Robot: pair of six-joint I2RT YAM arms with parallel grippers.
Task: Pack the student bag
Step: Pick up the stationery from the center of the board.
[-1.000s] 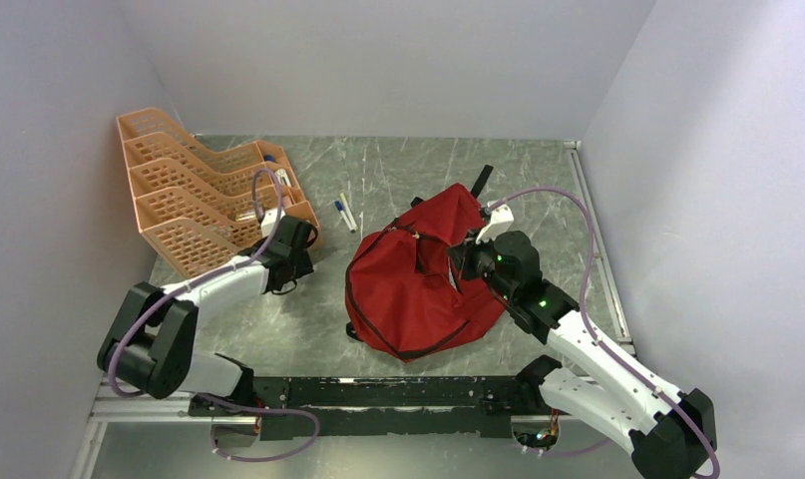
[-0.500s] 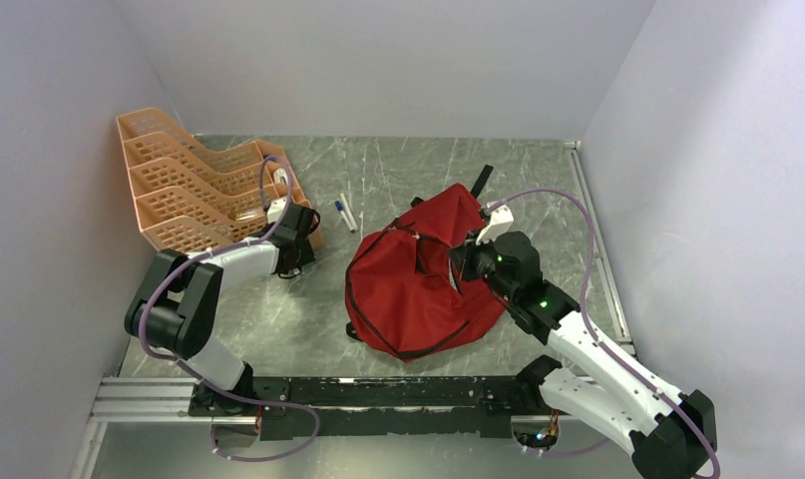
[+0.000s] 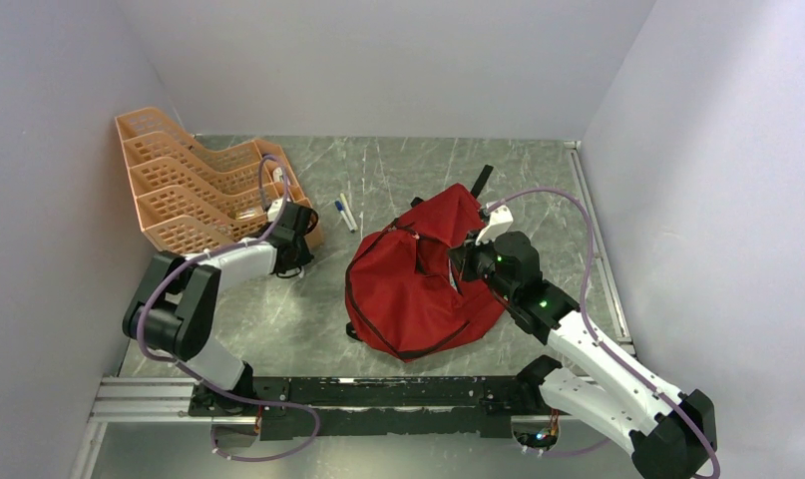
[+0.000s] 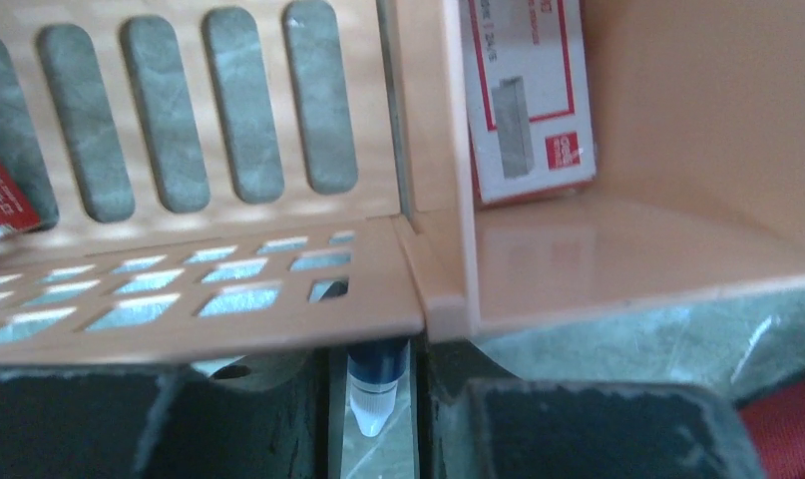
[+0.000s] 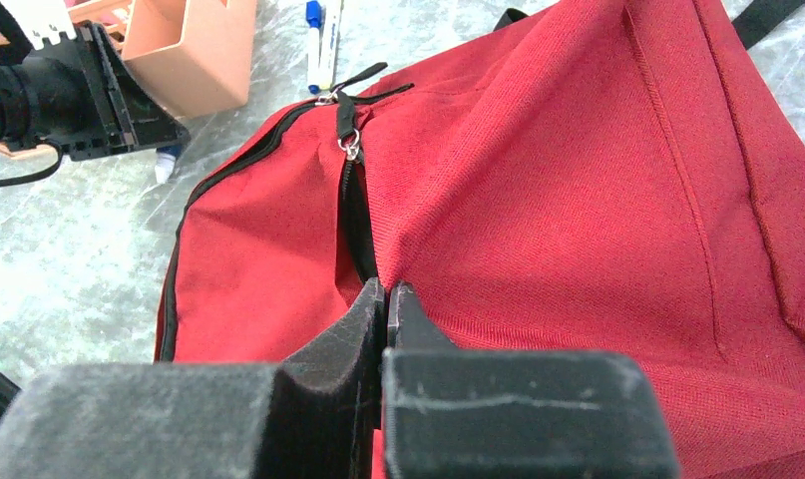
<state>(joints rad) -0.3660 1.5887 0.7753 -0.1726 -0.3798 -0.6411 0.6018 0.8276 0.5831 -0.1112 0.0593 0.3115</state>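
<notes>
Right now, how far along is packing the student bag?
Done: nothing visibly packed. In hand: right claw pinches the zipper edge of the student bag; left claw straddles a blue marker by the orange tray rack. Left: that marker, two other pens on the table, a box in the rack.

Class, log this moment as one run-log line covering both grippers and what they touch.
left gripper: jaws either side of marker at tray rack foot, grip unclear | right gripper: shut on student bag by zipper
</notes>
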